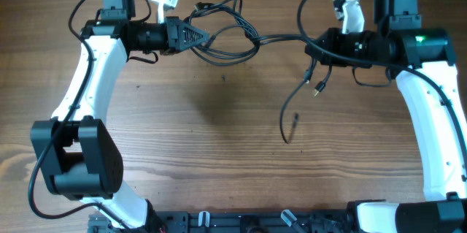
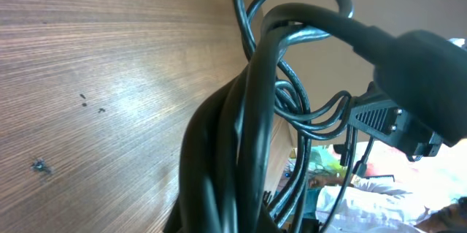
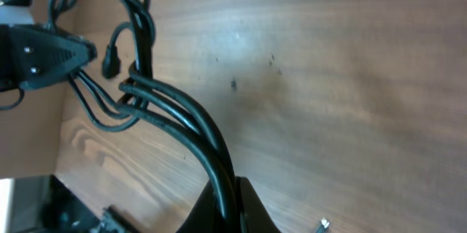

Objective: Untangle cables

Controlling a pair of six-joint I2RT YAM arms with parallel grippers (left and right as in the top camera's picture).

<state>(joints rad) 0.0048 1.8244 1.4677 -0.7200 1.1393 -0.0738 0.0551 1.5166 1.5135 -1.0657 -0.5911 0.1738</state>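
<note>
Though slack btwn both jaws, cables [image 1: 281,39] w/ long axis left-right.

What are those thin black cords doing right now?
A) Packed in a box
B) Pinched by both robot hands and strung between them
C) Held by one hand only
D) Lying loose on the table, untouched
B: the left gripper and the right gripper are each shut on the cables, which run across from one to the other above the table.
</note>
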